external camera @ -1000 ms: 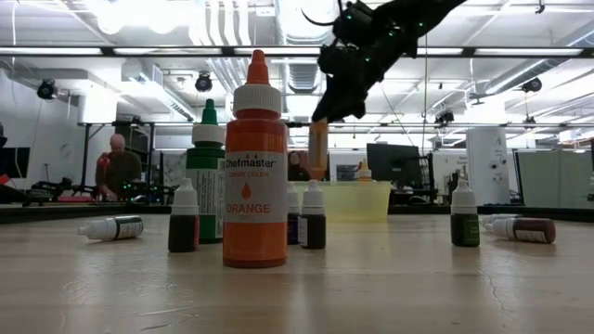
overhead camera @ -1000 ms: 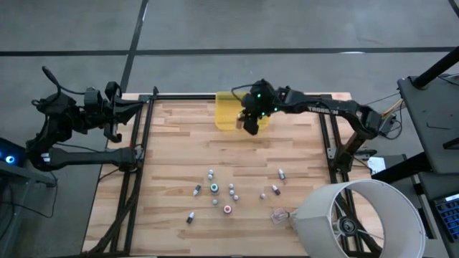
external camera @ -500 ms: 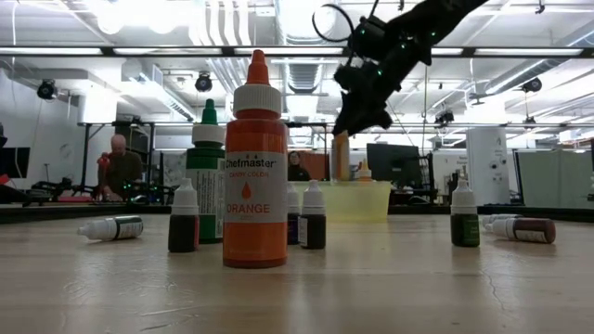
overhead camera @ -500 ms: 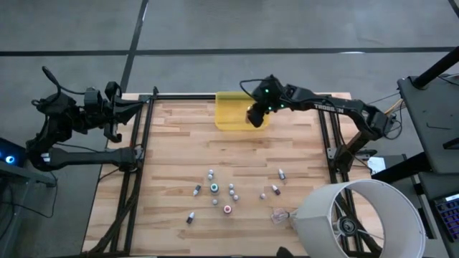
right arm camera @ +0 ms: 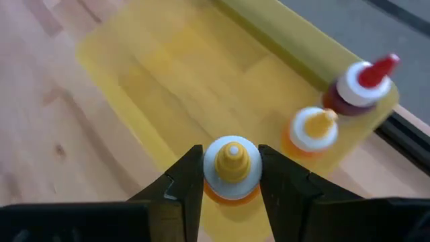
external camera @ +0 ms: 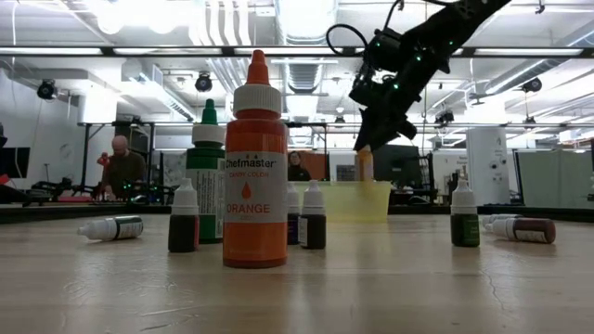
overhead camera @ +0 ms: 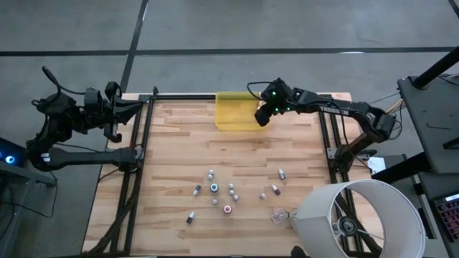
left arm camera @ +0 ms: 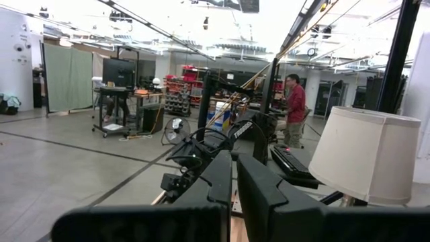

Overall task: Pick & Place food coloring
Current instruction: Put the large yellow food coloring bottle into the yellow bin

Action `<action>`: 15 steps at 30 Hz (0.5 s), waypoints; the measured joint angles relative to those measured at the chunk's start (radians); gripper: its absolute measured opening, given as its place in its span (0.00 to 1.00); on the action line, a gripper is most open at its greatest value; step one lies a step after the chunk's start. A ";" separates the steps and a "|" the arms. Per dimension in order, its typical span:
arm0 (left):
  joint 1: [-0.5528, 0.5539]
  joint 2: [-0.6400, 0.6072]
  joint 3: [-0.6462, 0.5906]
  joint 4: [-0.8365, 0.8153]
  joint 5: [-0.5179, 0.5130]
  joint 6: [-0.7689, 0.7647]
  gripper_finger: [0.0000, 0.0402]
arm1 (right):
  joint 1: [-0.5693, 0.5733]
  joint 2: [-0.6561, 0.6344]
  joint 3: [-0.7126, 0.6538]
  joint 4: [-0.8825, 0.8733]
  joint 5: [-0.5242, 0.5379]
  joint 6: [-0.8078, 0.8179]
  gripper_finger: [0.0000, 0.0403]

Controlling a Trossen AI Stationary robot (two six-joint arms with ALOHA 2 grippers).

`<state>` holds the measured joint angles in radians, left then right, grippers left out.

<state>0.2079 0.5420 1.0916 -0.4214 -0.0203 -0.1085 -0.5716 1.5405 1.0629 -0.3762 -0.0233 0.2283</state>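
High view: right gripper (overhead camera: 262, 117) over yellow tray's (overhead camera: 233, 115) right end; left gripper (overhead camera: 115, 115) parked off table's left edge; loose bottles (overhead camera: 215, 188) scattered on the near boards.

Low view: orange-bodied bottle (external camera: 364, 165) hangs above tray.

Right wrist view: fingers (right arm camera: 186, 180) clamp yellow-tipped bottle; two bottles (right arm camera: 312, 131) stand inside tray.

Left wrist view: fingers pressed together, empty.
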 joint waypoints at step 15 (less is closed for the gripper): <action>0.000 0.000 0.000 0.000 0.000 0.000 0.00 | -0.023 -0.042 -0.093 0.098 0.036 -0.003 0.28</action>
<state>0.2079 0.5419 1.0918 -0.4213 -0.0200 -0.1089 -0.5941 1.4986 0.9703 -0.2779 0.0131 0.2253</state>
